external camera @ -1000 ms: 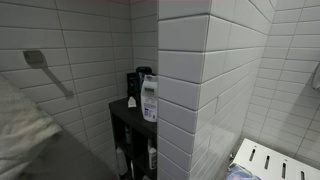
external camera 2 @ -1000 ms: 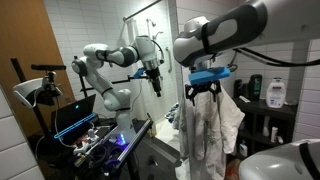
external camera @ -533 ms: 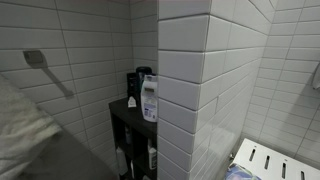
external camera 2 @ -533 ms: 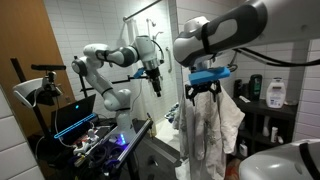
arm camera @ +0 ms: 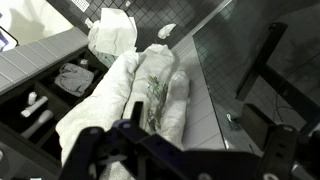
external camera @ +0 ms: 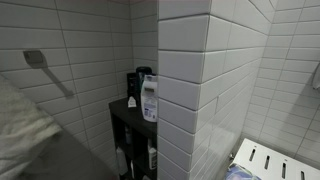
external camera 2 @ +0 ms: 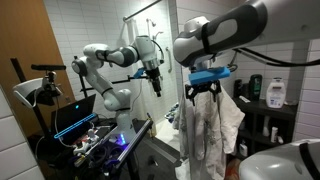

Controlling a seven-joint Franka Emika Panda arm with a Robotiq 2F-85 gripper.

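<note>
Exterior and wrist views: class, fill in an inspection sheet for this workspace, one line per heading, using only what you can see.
Surface: dark cart holding a laptop; white tiled walls and a dark tiled floor.
Job's things: white towel hangs bunched below the gripper; the wrist view shows it draping downward.
Clutter: black shelf in a wall niche, with a white pump bottle and darker bottles behind it.
Grippers: gripper appears open, not holding the towel.
Cables: wires tangled on the cart by the laptop.
Surroundings: grab bar fixed at a slant on the tiled wall; wooden panel at one side.
</note>
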